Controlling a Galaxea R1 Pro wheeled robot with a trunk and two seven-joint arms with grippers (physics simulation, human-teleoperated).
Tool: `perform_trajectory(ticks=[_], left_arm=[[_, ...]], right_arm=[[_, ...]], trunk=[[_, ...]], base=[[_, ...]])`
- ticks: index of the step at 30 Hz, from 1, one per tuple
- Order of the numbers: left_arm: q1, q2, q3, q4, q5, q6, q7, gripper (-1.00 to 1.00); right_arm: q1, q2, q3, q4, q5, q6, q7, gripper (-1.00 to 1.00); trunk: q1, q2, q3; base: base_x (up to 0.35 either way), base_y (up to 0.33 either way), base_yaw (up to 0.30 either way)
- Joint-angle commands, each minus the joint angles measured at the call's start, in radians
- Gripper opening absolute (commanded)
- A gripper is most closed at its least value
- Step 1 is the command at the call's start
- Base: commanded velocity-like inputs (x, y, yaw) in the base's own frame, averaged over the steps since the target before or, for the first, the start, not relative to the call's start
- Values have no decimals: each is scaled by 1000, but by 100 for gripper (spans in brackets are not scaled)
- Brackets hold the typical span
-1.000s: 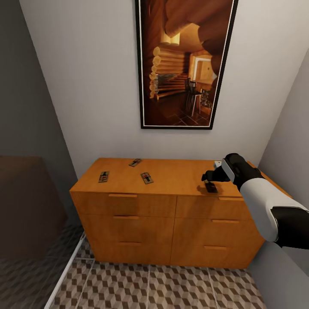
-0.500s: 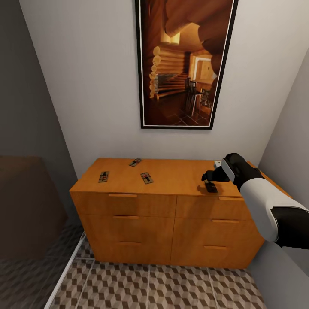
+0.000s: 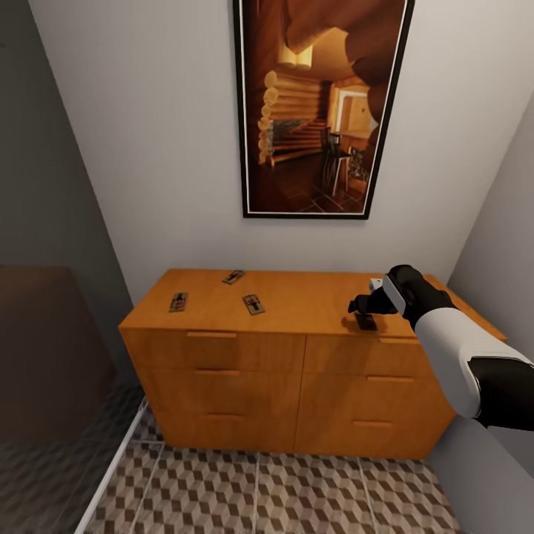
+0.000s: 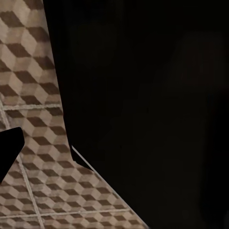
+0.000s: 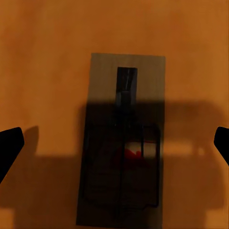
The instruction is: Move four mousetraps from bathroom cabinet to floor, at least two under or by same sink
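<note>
While three mousetraps lie toward the left half of the cabinet top (image 3: 311, 293), well apart from any arm, the fourth sits at the right front edge, directly under the right gripper (image 3: 363, 305). Going from left to right in the head view: the leftmost mousetrap (image 3: 178, 302) rests near the left front corner, the back mousetrap (image 3: 233, 277) lies close to the wall and is turned at a slant, and the middle mousetrap (image 3: 254, 304) sits further forward, also slightly skewed. Then comes the target mousetrap (image 3: 364, 320), just below the black fingers of the right arm, which is by far the nearer one.

Seen from the right wrist, that target mousetrap (image 5: 123, 138) lies centred between the two fingertips (image 5: 9, 143), which stand wide apart on either side of it and touch nothing. Its long axis runs across the line joining the fingertips, so the jaws would likely close over its narrow width. The bait end with the red mark points toward the camera's near side.

The left wrist view takes in the bathroom floor (image 4: 33, 143); whether the left gripper is parted cannot be told.
</note>
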Motion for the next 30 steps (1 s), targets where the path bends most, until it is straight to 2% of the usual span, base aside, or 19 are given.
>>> perform_trajectory(ticks=[1,20,30], left_arm=[[0,0,-6,-2,-1,-2,-1,100],[0,1,-6,-1,-1,-1,-1,100],[0,1,-6,-1,-1,-2,-1,100]], right_arm=[[0,-1,2,-1,1,4,4,100],[0,-1,2,10,0,4,4,100],[0,-1,2,11,1,4,4,100]], trunk=[[0,0,-2],[0,0,-29],[0,0,-34]], base=[[0,0,0],[0,0,0],[0,0,0]])
